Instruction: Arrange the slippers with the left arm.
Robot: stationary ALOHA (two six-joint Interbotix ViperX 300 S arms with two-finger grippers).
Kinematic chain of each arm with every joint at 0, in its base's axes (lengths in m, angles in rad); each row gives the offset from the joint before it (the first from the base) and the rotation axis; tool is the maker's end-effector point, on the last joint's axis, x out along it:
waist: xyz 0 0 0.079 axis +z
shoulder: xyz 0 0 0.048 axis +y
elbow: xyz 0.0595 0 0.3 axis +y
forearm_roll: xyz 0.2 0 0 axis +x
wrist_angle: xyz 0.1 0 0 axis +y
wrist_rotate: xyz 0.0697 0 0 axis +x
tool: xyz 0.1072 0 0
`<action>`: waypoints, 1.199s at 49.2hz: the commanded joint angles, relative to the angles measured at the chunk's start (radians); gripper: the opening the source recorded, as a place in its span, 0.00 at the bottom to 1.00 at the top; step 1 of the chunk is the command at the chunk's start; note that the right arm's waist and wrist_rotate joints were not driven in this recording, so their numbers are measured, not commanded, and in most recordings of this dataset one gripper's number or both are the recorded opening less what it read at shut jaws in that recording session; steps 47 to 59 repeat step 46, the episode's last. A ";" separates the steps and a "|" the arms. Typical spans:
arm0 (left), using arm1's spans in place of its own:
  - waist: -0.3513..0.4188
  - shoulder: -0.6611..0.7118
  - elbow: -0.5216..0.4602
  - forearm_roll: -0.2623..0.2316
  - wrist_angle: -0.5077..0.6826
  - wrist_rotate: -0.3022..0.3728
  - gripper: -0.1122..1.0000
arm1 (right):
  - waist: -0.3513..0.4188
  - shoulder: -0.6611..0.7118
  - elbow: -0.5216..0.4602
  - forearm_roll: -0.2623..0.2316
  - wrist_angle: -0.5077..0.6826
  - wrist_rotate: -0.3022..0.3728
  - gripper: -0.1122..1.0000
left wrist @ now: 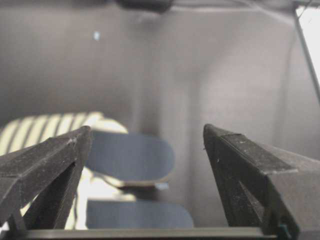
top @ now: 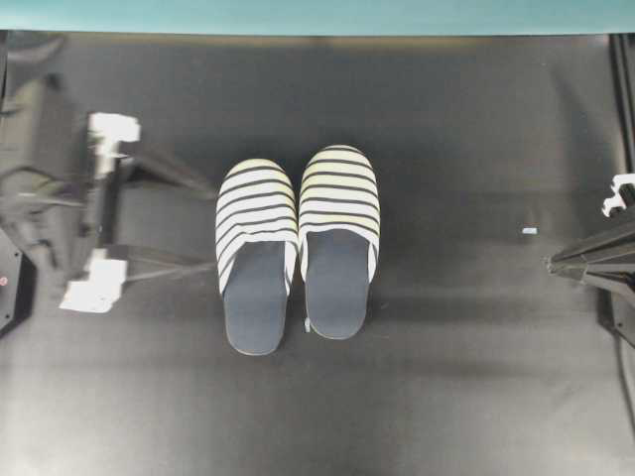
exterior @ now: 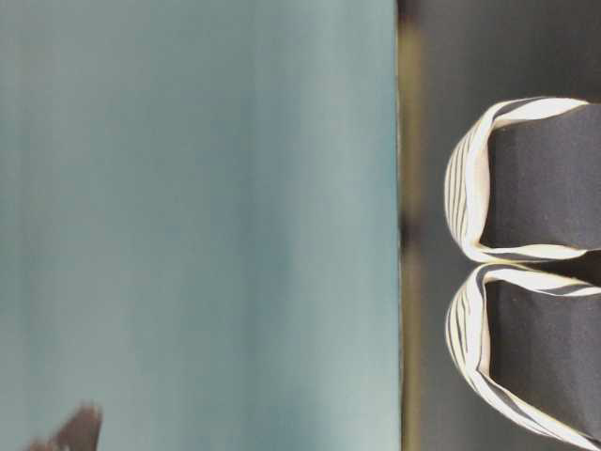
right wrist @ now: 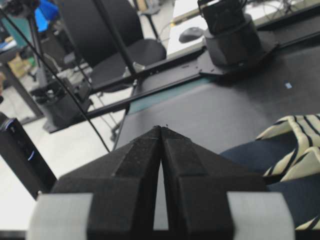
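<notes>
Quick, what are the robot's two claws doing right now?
Left claw: open, holding nothing, beside the slippers.
Right claw: closed, holding nothing.

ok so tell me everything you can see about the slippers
The slippers are an open-back pair with white-and-black striped toe covers that look like soft fabric, and dark navy insoles. They lie flat, side by side on the black table, near its middle, toes toward the teal far edge, inner sides touching or nearly so. The one on the left of the overhead view sits slightly lower. No gripper touches them.
</notes>
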 commanded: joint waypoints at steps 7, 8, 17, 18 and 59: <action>-0.003 -0.104 0.049 0.003 -0.015 -0.002 0.88 | 0.000 0.005 -0.003 0.000 0.002 0.000 0.10; -0.002 -0.114 0.058 0.003 -0.017 -0.002 0.87 | 0.000 0.005 -0.003 0.000 0.003 0.000 0.10; 0.002 -0.158 0.115 0.003 -0.052 -0.008 0.84 | 0.000 0.003 -0.003 0.000 0.000 0.002 0.10; 0.002 -0.158 0.118 0.003 -0.060 -0.008 0.84 | 0.002 0.003 -0.003 0.000 0.002 0.002 0.10; 0.002 -0.167 0.153 0.003 -0.109 -0.009 0.84 | 0.000 0.002 -0.003 0.000 0.002 0.000 0.10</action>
